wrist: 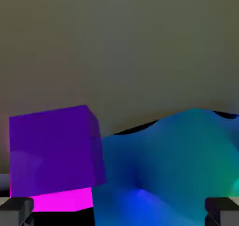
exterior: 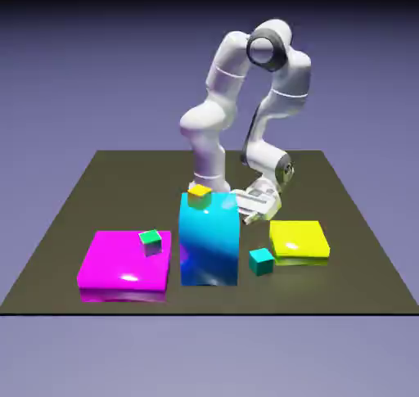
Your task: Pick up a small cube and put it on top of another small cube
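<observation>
Tool [exterior: 255, 204] is sitting low over the desk [exterior: 344, 223], tucked behind the tall blue block [exterior: 209, 240], and I'm seeing its two grey fingertips [wrist: 16, 208] far apart at the bottom corners of the hand view, so it's spread wide and pinching nothing. Purple small cube [wrist: 53, 153] is showing large in the hand view, left of centre, just beside the blue block's side, with a strip of magenta under it; I'm not finding it in the exterior view, so I can't tell where on the desk it's lying. Blue block is filling the lower right of the hand view. In the exterior view I'm seeing a yellow small cube [exterior: 199, 195] sitting on top of the blue block, a green small cube [exterior: 150, 241] resting on the flat magenta block [exterior: 123, 268] toward the exterior view's left, and a teal small cube [exterior: 261, 261] on the desk just beside the flat yellow block [exterior: 299, 240] toward the exterior view's right.
</observation>
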Controlling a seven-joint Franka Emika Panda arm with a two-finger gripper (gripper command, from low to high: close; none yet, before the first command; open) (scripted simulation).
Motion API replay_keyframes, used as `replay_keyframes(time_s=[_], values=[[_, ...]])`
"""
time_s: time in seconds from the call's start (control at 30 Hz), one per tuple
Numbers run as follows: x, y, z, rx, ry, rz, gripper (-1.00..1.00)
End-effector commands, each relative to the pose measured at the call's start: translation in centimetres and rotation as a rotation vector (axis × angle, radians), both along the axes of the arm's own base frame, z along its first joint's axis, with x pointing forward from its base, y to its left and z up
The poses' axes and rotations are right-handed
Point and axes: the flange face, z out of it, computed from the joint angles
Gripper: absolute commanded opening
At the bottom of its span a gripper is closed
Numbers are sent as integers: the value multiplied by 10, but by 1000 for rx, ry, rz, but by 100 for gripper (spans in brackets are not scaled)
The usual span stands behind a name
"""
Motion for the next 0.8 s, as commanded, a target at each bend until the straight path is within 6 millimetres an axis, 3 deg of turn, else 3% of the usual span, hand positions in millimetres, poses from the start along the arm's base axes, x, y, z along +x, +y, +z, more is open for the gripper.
replay_keyframes(time_s=[0.0, 0.23, 0.27, 0.5, 0.77], values=[[0, -3, 0, -7, 4, -5, 0], [36, -36, -30, -7, 4, -5, 0], [36, -36, -30, -7, 4, -5, -100], [0, 6, -2, 10, -12, -8, -100], [39, 65, 10, -27, -195, -432, -100]])
